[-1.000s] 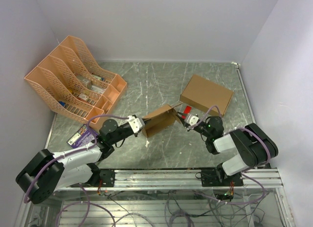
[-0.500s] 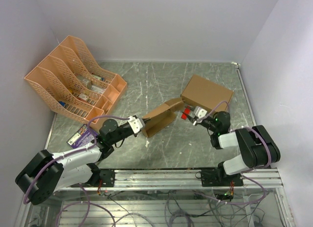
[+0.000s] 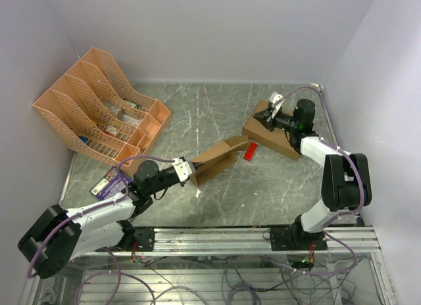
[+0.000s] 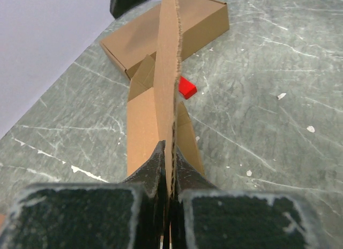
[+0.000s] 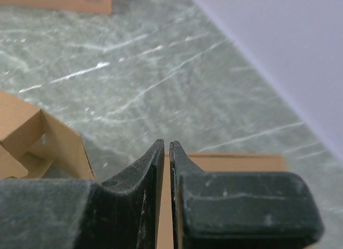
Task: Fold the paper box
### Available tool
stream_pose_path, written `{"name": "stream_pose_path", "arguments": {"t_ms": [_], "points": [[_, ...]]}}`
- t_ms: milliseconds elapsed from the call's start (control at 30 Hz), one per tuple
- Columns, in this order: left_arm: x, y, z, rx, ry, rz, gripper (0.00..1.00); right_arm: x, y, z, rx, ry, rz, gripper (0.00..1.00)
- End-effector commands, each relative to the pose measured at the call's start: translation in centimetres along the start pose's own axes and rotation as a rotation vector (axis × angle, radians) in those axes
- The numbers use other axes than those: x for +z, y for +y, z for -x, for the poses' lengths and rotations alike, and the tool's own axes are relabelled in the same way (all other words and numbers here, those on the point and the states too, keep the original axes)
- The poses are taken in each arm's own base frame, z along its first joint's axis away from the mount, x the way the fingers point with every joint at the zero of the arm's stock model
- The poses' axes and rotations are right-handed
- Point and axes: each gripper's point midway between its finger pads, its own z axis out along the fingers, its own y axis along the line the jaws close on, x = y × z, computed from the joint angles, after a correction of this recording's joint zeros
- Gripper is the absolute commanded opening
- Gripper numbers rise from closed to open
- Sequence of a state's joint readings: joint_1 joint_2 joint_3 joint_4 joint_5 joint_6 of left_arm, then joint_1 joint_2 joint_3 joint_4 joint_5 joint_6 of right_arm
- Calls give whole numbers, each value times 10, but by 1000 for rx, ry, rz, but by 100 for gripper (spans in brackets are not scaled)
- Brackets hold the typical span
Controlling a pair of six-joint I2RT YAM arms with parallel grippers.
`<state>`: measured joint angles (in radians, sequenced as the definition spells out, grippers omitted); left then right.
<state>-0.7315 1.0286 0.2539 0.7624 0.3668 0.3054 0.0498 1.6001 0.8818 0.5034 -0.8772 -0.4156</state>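
Brown paper box (image 3: 217, 162): table centre, partly folded.
Left gripper (image 4: 169, 155): clamped on its 7 o'clock edge.
Right gripper (image 5: 167, 151): fingers together, empty, over large box (image 3: 283, 133) at 2 o'clock.

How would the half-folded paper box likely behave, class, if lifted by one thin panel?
Probably light and floppy: the paper box is thin sheet, visible edge-on in the left jaws. Its flaps look unlocked, so it may sag or unfold. Pushed, it would likely slide on the smooth table, not roll.
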Motion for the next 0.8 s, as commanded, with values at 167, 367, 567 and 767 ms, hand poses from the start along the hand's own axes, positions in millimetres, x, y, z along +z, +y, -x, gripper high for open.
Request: {"name": "stream_pose_path", "arguments": {"t_ms": [167,367,567,767], "points": [[4,-16,10,-52,-14,-71,7,-1,53,-60,240,177,184,11],[1,-17,16,-105,-44,-57,7,-1,68,-68,210,202,321,21],[0,-19,10,-118,-36,-52,7,1,93,-76,199,210,486,21],[-1,-19,10,-106,-25,-57,7,-8,116,-75,187,216,600,25]]}}
